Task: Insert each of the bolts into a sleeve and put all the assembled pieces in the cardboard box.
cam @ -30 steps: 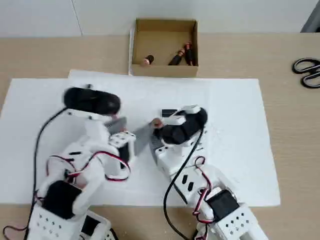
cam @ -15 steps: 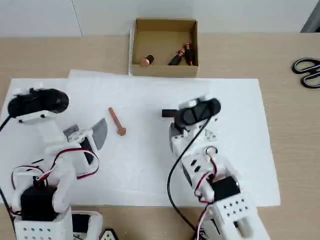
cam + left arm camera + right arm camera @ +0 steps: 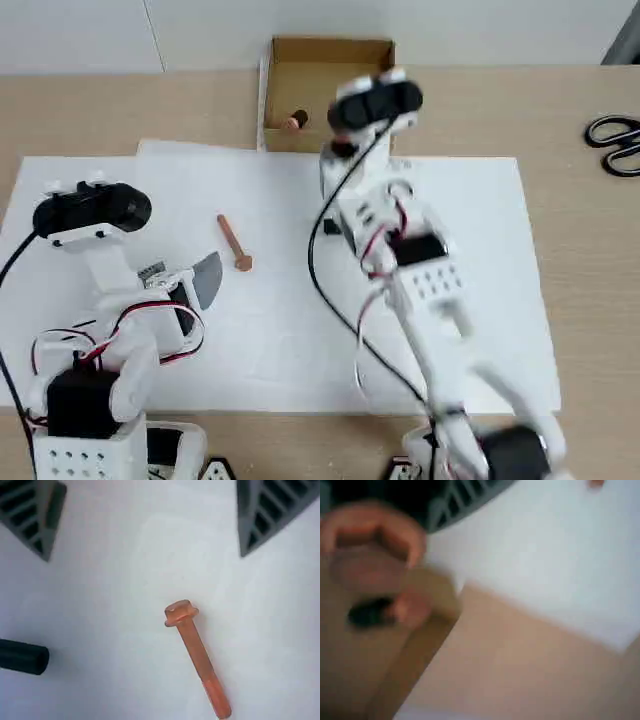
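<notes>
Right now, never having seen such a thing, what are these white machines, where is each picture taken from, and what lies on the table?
These are two small robot arms at a table. One picture looks down from above; the other two come from cameras on the arms' wrists. The left arm's claw hangs open beside a loose copper bolt on white paper, with a black tube nearby. The right arm is stretched out to the cardboard box, which holds a copper piece. Its wrist picture is blurred: something copper shows close up, but I cannot tell whether it is held. Scissors lie off to one side.
</notes>
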You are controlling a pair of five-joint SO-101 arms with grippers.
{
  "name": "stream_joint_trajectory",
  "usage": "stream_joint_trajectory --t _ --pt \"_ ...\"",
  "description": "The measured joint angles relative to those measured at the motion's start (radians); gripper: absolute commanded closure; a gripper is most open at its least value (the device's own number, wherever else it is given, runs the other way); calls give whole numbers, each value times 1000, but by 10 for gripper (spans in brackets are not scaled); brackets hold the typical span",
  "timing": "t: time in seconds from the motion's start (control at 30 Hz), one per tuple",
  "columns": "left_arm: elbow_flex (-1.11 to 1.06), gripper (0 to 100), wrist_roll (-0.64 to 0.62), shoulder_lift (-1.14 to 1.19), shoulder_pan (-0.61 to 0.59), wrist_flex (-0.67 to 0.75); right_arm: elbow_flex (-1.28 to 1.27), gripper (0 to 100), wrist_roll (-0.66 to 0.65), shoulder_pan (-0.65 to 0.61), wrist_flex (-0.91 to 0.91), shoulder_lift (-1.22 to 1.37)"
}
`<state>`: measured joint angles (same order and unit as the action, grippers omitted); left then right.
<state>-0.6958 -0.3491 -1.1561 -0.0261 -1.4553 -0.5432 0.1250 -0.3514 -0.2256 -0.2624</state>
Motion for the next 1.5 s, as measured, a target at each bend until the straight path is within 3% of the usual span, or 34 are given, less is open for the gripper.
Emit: stream_joint_trajectory --t 0.33,0.67,0.9,1.1,1.5 --pt "0 769 0 0 0 0 391 995 0 84 342 546" --pt "0 770 0 0 5 0 724 991 0 80 374 914" --pt "0 770 0 0 6 0 767 986 0 78 374 1016" --pt "0 770 0 0 6 0 776 877 0 72 381 1039" --pt "-14 770 0 0 6 0 821 872 0 57 365 1056"
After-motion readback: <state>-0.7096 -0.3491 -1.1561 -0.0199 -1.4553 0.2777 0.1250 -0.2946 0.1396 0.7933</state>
